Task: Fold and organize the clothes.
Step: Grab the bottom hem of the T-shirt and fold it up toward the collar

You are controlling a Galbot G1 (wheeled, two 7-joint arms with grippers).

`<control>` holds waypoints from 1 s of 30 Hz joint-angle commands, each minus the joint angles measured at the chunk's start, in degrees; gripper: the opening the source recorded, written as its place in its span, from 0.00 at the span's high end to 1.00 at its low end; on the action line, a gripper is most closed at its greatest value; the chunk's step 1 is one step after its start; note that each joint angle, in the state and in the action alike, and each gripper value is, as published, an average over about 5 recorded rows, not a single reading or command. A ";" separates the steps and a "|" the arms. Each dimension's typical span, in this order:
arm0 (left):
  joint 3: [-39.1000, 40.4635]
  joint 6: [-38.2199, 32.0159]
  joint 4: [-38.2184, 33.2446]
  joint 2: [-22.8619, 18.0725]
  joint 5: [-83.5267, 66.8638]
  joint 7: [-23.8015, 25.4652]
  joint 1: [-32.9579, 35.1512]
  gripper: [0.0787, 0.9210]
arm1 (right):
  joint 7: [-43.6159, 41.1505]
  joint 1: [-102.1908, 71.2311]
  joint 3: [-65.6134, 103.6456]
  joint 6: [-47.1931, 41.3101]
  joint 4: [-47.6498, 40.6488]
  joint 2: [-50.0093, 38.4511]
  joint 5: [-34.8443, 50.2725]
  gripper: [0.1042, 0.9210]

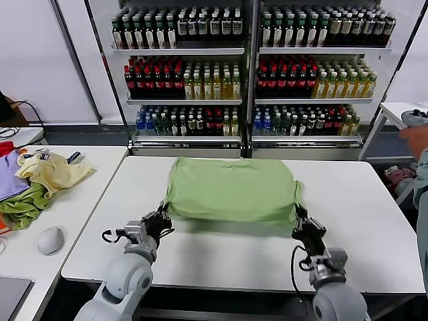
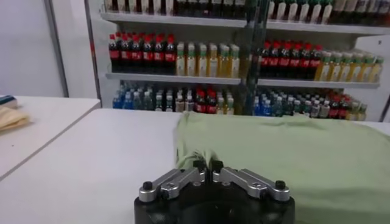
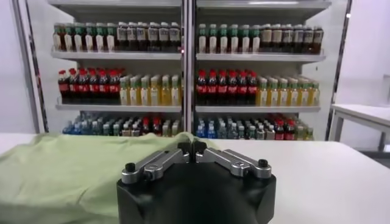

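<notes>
Left gripper and right gripper each pinch a near corner of the shirt (near edge lifted off the table) ahead of them

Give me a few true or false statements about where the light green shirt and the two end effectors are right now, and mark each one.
1. The light green shirt's near edge is lifted off the white table. True.
2. The left end effector is shut on a near corner of the shirt. True.
3. The right end effector hangs open above the table, apart from the shirt. False: it is shut on the shirt's other near corner.
4. The pale yellow garment lies on top of the shirt. False: it is on the side table to the robot's left.
5. Shelves of bottles stand behind the table. True.
</notes>
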 commanded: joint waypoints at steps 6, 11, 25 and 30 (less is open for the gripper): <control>4.10 1.04 14.96 -2.41 6.87 -1.19 -9.98 0.97 | 0.61 12.89 -5.33 -0.39 -11.88 -0.25 -1.80 0.98; 4.84 1.58 17.52 -3.44 9.39 -1.65 -11.15 0.97 | 0.64 13.54 -6.39 -0.53 -13.81 0.71 -3.67 0.98; 3.06 -0.38 12.59 -3.25 8.92 -1.91 -6.67 0.72 | -1.07 6.77 -3.44 -2.13 -9.67 0.88 -5.13 0.70; 2.39 -1.82 11.76 -2.50 7.63 -2.14 -4.36 0.55 | -0.88 2.85 -0.74 -1.75 -7.28 0.27 -4.28 0.52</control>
